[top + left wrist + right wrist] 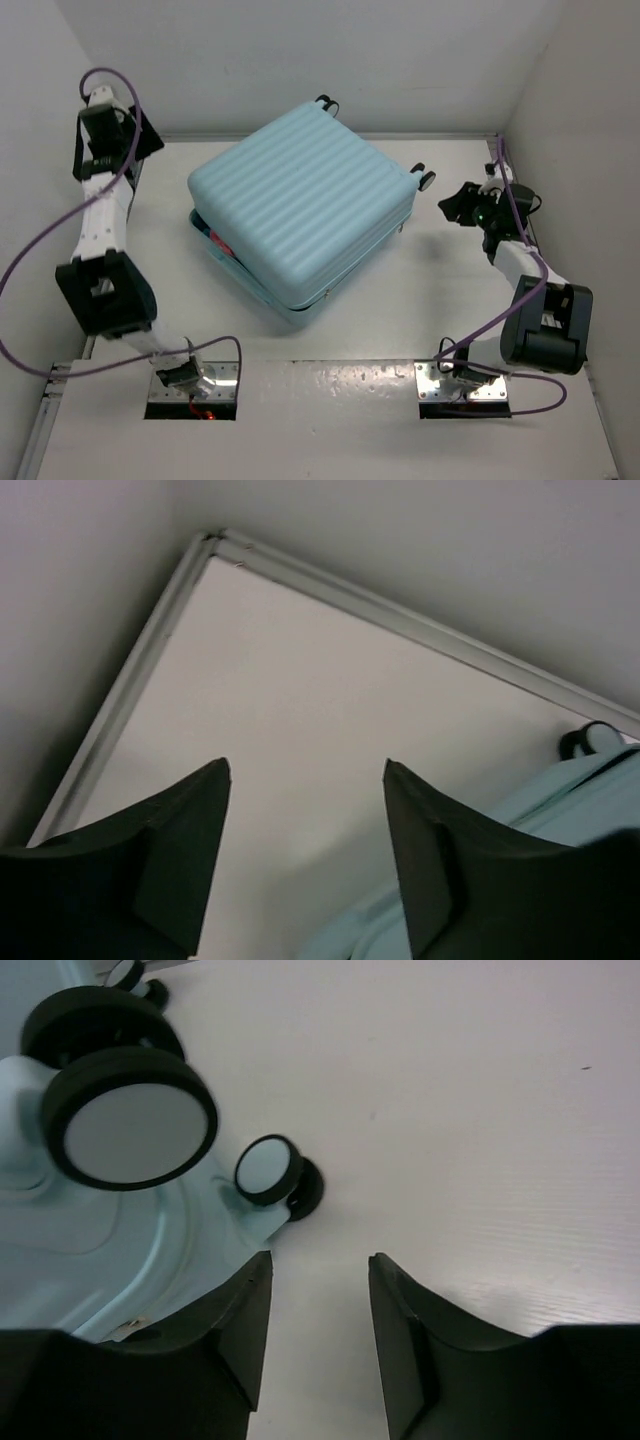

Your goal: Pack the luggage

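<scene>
The luggage (300, 200) is a pale aqua ribbed hard-shell suitcase lying flat in the middle of the table, its lid down but slightly ajar along the left side. Small black wheels (424, 178) stick out at its far right corner. My left gripper (143, 140) hovers at the far left, away from the case, and is open over bare table (306, 768) with the luggage (560, 800) at its right. My right gripper (456, 205) sits just right of the wheels and is open (320, 1257), nothing between its fingers. The wheels (130, 1120) lie just ahead on the left.
Something red (218, 243) shows in the gap under the lid on the left side. White walls enclose the table on three sides, with a metal rim (400, 605) along the far edge. Two mounting plates (465, 385) sit at the near edge.
</scene>
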`<state>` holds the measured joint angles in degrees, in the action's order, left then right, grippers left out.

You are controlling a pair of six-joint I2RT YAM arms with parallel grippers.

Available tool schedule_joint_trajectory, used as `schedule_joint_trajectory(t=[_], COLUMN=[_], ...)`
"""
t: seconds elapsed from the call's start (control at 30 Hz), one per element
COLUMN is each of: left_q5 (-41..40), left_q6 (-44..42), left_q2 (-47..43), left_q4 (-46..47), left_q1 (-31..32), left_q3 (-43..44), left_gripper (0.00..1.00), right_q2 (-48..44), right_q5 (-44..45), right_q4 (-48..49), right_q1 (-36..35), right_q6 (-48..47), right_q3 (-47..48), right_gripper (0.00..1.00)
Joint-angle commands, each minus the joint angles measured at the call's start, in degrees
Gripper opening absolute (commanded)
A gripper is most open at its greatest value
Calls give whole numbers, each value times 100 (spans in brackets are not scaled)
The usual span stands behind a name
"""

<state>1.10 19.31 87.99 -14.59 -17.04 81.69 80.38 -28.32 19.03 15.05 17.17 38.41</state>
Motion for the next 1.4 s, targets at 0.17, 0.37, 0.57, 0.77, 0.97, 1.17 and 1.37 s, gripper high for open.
schedule_joint_trajectory(t=[0.17, 0.37, 0.57, 0.77, 0.97, 1.17, 1.37], left_q5=[2104, 2798, 3605, 4450, 4662, 2616, 498], left_q6=[-665, -990, -1455, -2202, -2748, -1770, -543], left_q2=[2125, 2679, 2435, 1540, 809, 396, -132], left_q4=[-114, -325, -378, -439, -1027, -347, 1063], left_q1=[332, 719, 886, 1062, 1176, 1037, 562], left_q3=[1630, 1763, 1553, 982, 445, -64, -487], left_gripper=[49, 37, 25, 20, 12, 42, 76], right_q2=[-5, -329, -567, -374, -339, -426, -444], right_q5=[-1800, -2029, -1801, -1598, -1686, -1712, -1563], right_q4=[-996, -1463, -1367, -1191, -1007, -1033, -822], right_q1=[-510, -1196, -2093, -2419, -2419, -2480, -2516], right_q6=[358, 296, 392, 419, 577, 630, 858], right_q3=[395, 334, 333, 500, 799, 738, 509], right_gripper=[33, 28, 27, 27, 28, 29, 29])
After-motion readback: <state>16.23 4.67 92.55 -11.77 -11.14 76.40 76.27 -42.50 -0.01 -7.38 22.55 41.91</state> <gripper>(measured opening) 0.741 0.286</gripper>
